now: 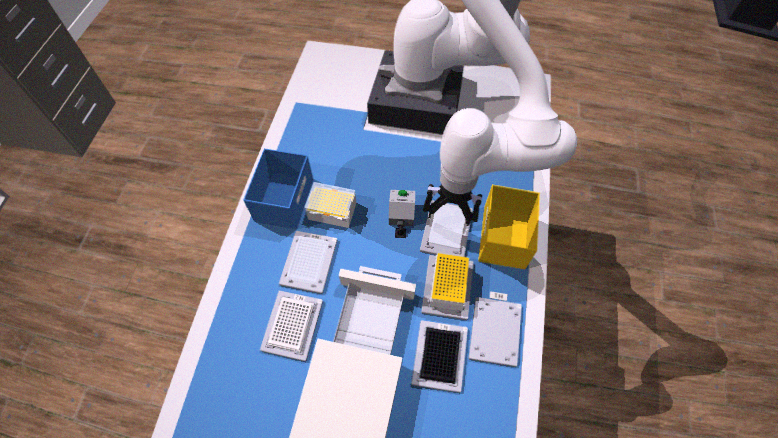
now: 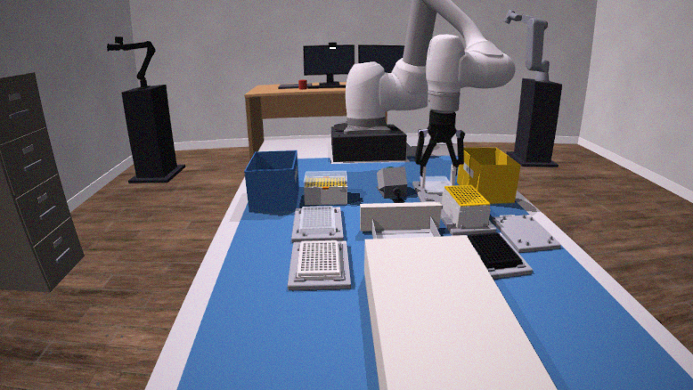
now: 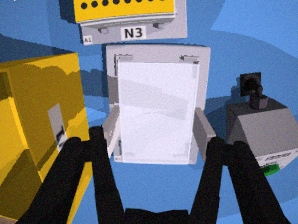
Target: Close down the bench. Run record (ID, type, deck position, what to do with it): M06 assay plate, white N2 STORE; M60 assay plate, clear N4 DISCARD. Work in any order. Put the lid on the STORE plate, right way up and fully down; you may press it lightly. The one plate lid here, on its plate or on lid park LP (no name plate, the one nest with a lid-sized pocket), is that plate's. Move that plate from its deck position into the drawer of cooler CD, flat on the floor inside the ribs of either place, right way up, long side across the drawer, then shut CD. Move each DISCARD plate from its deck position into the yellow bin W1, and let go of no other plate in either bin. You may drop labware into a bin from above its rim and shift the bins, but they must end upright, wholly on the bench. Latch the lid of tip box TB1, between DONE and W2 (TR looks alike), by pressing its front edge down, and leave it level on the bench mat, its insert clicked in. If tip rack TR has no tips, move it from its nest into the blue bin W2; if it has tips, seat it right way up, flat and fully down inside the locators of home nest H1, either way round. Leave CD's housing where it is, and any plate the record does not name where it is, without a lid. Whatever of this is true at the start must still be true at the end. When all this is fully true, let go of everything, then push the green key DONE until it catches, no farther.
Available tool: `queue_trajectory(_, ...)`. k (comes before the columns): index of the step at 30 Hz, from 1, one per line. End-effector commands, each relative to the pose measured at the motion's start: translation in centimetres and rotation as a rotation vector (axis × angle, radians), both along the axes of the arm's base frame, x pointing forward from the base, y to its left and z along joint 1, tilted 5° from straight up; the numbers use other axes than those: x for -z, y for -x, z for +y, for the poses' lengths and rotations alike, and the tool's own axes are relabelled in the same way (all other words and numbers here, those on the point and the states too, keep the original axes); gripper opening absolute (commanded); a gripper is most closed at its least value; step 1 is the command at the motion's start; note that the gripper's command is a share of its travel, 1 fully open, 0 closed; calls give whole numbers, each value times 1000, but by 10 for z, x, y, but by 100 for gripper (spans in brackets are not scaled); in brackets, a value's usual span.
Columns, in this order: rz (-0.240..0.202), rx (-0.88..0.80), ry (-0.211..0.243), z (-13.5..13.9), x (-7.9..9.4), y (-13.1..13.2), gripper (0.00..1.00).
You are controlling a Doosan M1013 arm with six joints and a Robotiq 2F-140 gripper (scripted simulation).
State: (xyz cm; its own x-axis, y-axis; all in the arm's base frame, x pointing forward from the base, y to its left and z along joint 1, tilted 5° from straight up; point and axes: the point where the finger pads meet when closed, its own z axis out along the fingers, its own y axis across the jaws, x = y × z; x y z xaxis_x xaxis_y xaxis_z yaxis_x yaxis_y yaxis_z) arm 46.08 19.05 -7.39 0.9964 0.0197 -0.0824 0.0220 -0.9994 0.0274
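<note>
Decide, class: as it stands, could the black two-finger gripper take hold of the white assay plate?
Probably not yet: the gripper is shut on the clear plate lid, across the bench from the white plate.

A filing cabinet [image 2: 34, 183] stands left; a desk [image 2: 290, 103] with monitors [image 2: 329, 59] and what may be a red cup [image 2: 302, 84] behind.
</note>
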Motion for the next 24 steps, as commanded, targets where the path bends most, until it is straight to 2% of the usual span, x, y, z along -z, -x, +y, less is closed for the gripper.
queue_trajectory(1,0,0,0,0,-3,0,0)
queue_trajectory(24,0,0,0,1,-31,-3,0)
